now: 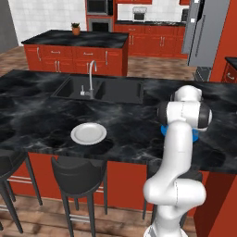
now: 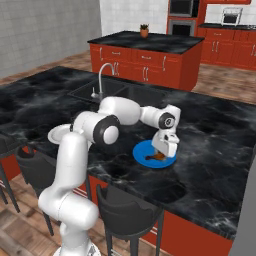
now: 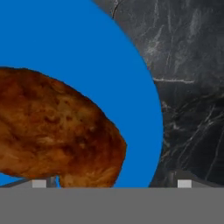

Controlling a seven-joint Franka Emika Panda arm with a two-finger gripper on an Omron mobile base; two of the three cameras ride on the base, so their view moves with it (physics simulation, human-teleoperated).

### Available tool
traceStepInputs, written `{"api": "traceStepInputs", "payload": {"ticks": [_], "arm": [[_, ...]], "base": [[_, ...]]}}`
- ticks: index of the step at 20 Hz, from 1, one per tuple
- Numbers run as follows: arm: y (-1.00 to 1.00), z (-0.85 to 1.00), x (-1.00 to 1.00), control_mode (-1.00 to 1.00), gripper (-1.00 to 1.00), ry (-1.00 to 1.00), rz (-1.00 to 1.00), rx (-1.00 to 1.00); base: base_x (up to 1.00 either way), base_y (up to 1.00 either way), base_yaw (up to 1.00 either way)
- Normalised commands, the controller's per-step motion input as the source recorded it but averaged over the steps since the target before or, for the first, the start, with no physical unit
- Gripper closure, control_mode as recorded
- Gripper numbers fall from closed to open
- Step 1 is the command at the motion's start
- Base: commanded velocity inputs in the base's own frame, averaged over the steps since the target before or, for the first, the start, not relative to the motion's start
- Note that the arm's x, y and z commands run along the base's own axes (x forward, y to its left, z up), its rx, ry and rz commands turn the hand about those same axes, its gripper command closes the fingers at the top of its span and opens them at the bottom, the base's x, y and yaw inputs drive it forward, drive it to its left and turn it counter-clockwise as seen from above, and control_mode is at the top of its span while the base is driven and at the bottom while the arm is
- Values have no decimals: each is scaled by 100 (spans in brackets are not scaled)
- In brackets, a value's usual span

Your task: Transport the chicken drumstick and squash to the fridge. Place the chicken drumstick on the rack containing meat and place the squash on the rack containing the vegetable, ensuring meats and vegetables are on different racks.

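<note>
Left base view: we count one white plate [image 1: 88, 133] on the black counter [image 1: 37, 106], one double sink [image 1: 102, 89] with one faucet [image 1: 91, 74], and three dark stools [image 1: 76, 178] at the near edge. A sliver of one blue plate [image 1: 195, 135] shows behind the arm. The grey fridge [image 1: 201, 32] stands at upper right.

Right base view: we see one blue plate [image 2: 142, 150] on the counter [image 2: 215, 145], with the gripper [image 2: 161, 153] lowered right over it. One chicken drumstick [image 2: 156, 157] lies on that plate, small and brown, under the hand. One potted plant [image 2: 144, 31] sits on the far island.

Hand view: the chicken drumstick [image 3: 52, 131] is lumpy, orange-brown with darker mottling, lying on the blue plate [image 3: 87, 52] at lower left. We note both fingers [image 3: 183, 183] spread wide apart, grasping nothing; the drumstick sits beside the left tip.
</note>
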Motion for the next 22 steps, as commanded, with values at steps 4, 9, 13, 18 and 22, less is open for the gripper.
{"api": "traceStepInputs", "payload": {"ticks": [4, 9, 13, 18, 22], "arm": [[2, -34, -11, -100, -100, -3, 0, 2], [14, -48, 5, -100, -100, -3, 0, 0], [24, -29, 29, -100, -100, -6, -1, 0], [28, -46, 32, -100, 100, -1, -1, 0], [11, -68, 21, -100, 100, 0, 0, 1]], "base": [[0, 0, 0], [0, 0, 0], [0, 0, 0], [0, 0, 0], [0, 0, 0]]}}
